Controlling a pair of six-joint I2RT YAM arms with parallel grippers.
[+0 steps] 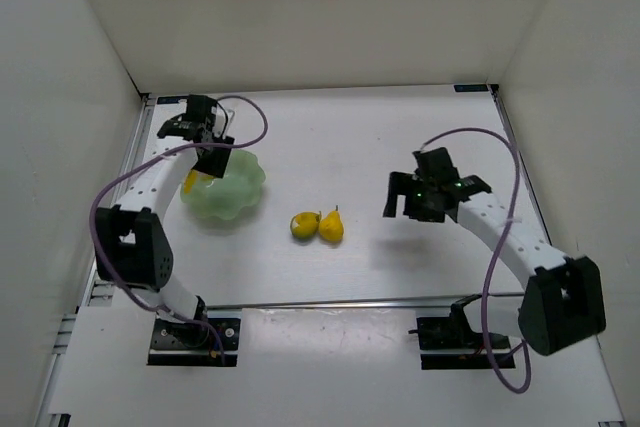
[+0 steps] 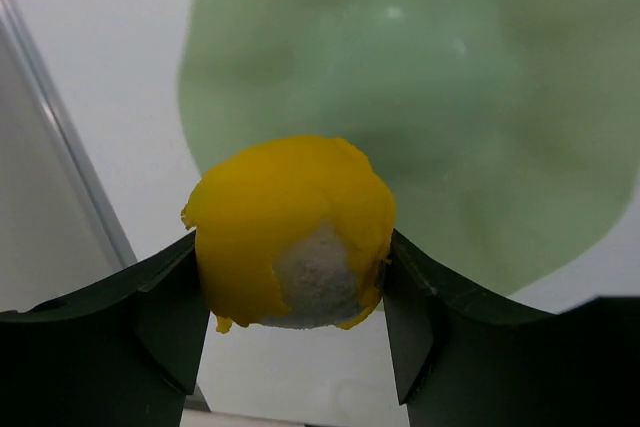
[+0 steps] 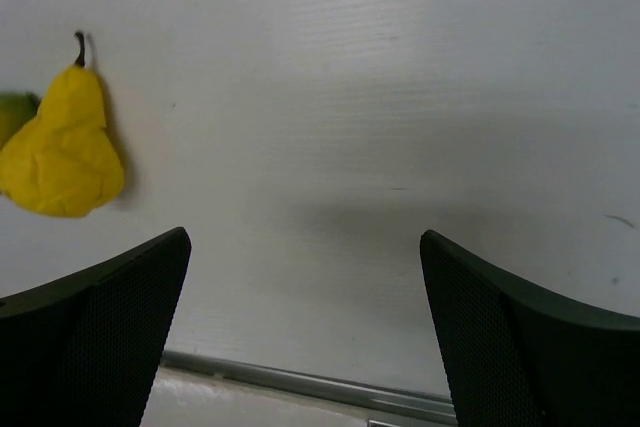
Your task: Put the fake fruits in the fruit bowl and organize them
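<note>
My left gripper [image 2: 292,292] is shut on the peeled yellow fruit [image 2: 290,232], whose white flesh shows; it hangs over the near-left rim of the pale green fruit bowl [image 2: 420,107]. From above, that fruit [image 1: 191,183] shows at the left edge of the bowl [image 1: 236,190], under the left gripper [image 1: 200,169]. A yellow pear [image 1: 331,226] with a dark stem and a round yellow-green fruit [image 1: 304,225] lie touching on the table, right of the bowl. My right gripper [image 1: 412,197] hovers open to their right, holding nothing. In the right wrist view the pear [image 3: 62,147] lies far left of my right gripper [image 3: 305,287].
White enclosure walls stand on the left, right and back. A metal rail [image 1: 340,303] crosses the table's near edge in front of the arm bases. Purple cables [image 1: 252,123] loop off both arms.
</note>
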